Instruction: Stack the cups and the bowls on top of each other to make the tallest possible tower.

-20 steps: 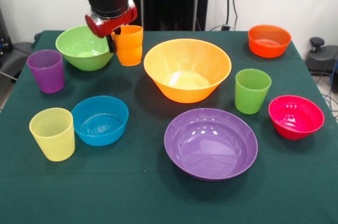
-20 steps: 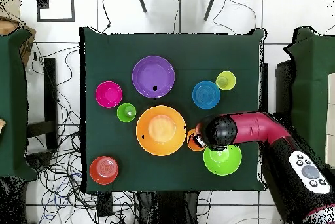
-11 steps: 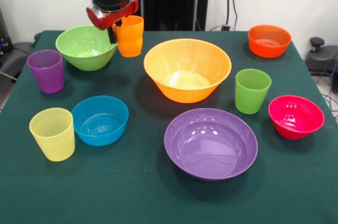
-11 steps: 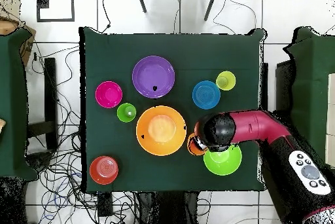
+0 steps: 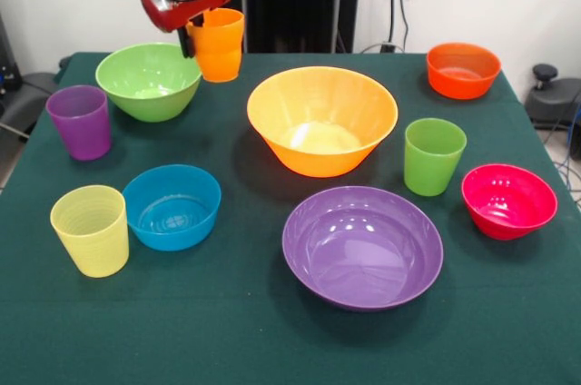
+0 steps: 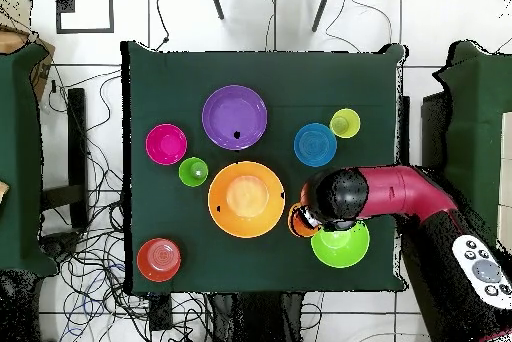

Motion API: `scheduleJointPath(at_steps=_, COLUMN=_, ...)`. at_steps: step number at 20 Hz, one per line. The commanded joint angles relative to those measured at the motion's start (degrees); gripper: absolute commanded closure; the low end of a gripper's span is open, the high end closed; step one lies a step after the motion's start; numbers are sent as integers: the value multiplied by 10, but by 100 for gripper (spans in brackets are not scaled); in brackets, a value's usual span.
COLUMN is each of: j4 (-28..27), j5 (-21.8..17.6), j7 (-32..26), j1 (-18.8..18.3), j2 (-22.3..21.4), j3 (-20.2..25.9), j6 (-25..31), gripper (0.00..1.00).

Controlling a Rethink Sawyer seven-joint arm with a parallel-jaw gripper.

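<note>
We have raised the orange cup [image 5: 218,44] higher off the table [image 5: 227,330], jaws clamped on it, ready for stacking.

You see the green table [image 6: 300,68] filling the frame's middle. The large orange-yellow bowl [image 6: 246,199] sits at centre, the purple bowl [image 6: 234,116] above it. The red arm [image 6: 395,193] enters from the right; its black head hides the gripper, with an orange cup [image 6: 297,223] peeking out beside the light green bowl [image 6: 343,247].
</note>
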Motion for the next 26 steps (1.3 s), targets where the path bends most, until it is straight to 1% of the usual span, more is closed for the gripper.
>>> scheduleJointPath(at_steps=1, j4=16, j5=16, j7=-22, j1=8, j2=-19, j3=3, j6=34, gripper=100)
scheduleJointPath(at_steps=15, j4=18, j5=36, j7=-21, j1=13, j2=-37, j3=-1, j6=49, gripper=100)
scheduleJointPath(at_steps=26, j4=14, j5=33, j7=-10, j1=23, j2=-43, j3=-7, j6=53, gripper=100)
